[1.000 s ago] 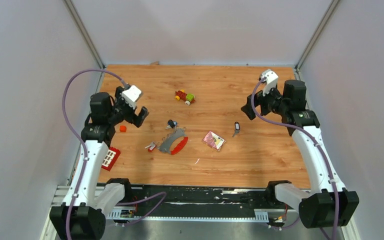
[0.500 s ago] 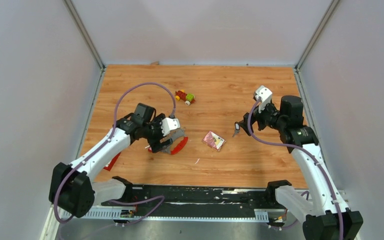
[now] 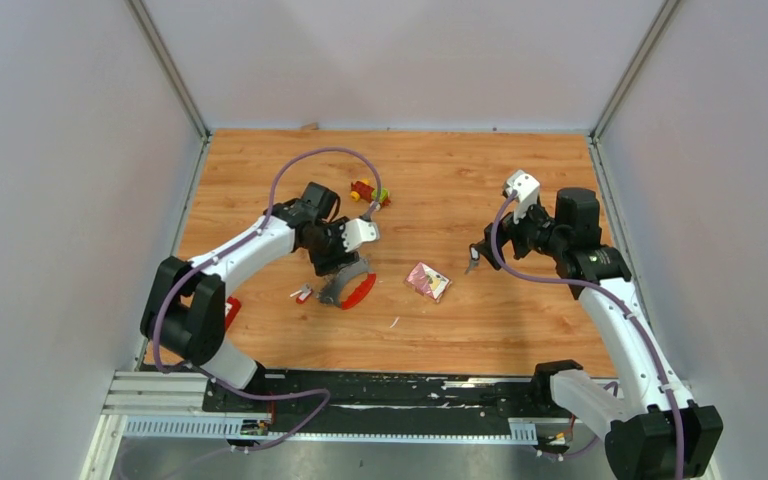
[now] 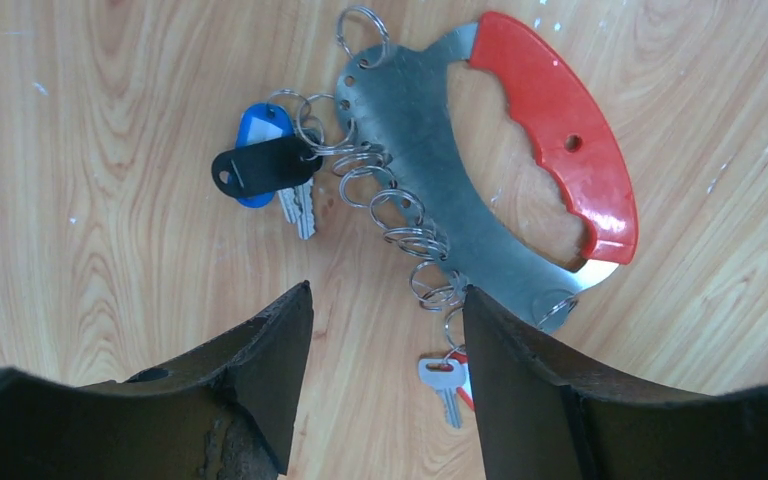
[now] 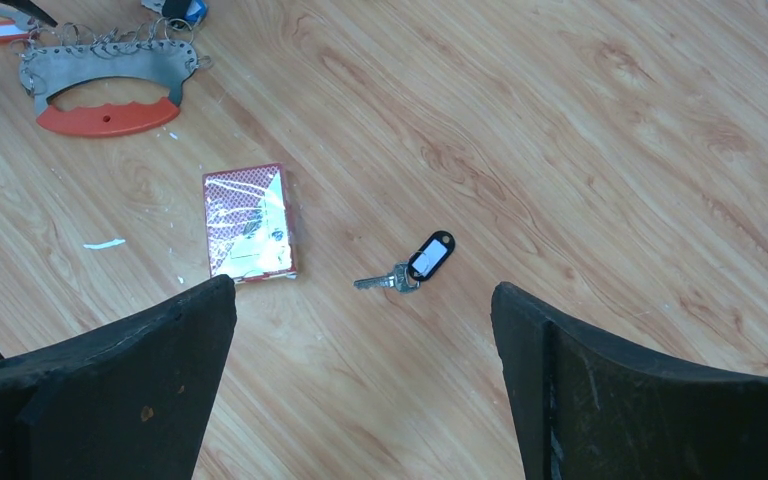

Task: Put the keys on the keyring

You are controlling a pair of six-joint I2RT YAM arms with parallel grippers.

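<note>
Top: the left gripper (image 3: 345, 262) is seen over the keyring (image 3: 352, 285) on the tabletop (image 3: 520, 320). Left wrist: jaws are parted, nothing grasped; blue- and black-headed keys (image 4: 260, 165) are seen touching the keyring's small rings. Right wrist: the right gripper (image 5: 362, 290) is spread wide, empty, above a loose black-tagged key (image 5: 415, 265).

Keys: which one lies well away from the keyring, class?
The black-tagged key lying alone to the right of the foil packet; the other keys sit right at the keyring.
</note>
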